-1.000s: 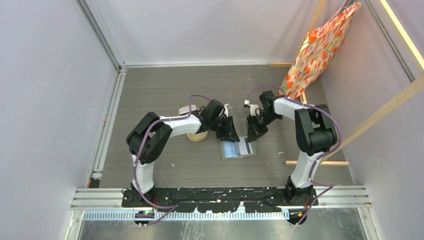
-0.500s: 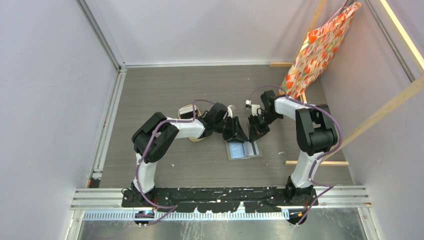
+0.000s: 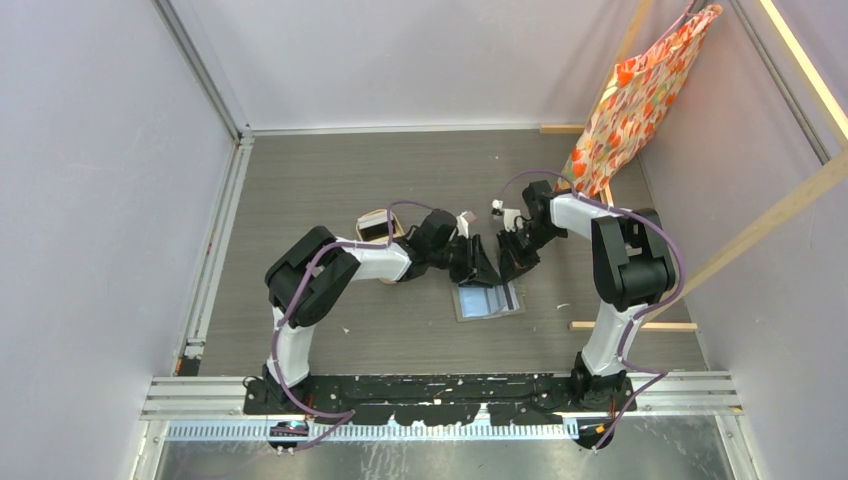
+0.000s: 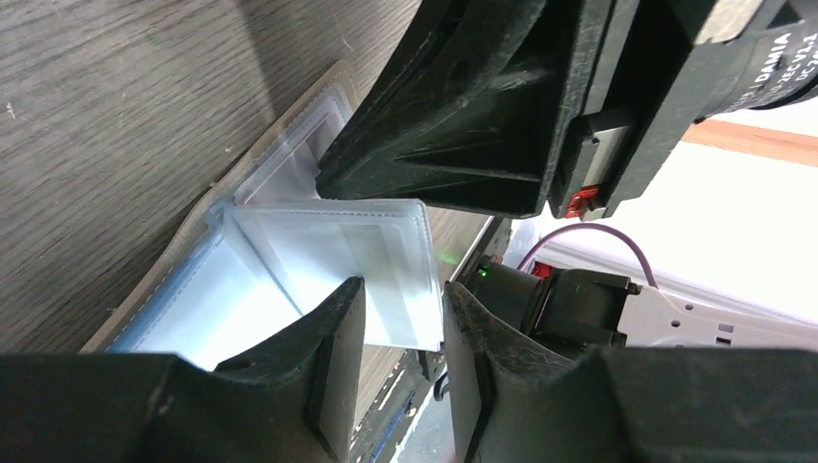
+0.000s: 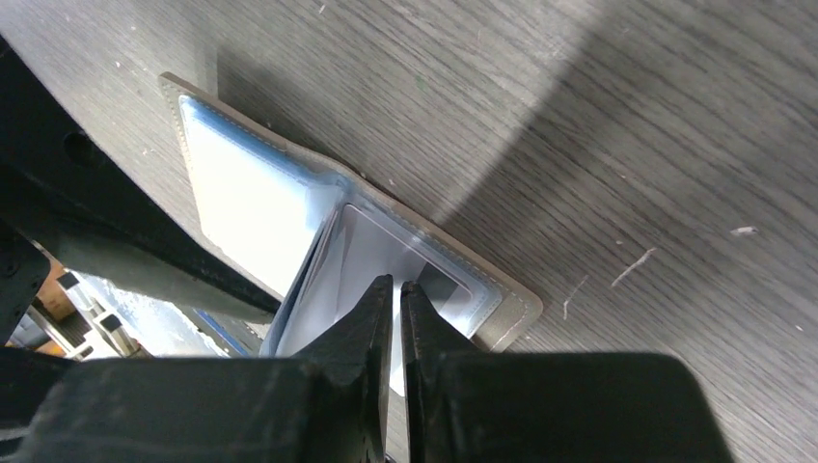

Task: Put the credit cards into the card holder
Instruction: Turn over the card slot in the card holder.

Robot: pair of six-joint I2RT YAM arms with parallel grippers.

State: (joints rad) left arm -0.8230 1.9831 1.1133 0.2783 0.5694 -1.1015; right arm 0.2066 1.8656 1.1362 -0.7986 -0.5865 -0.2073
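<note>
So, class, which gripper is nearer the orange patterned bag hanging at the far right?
Right. The right gripper is below and left of the bag, at the open card holder; the left gripper sits farther left still.

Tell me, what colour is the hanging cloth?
Orange, red and yellow blotches on the cloth, best seen in the top view.
</note>
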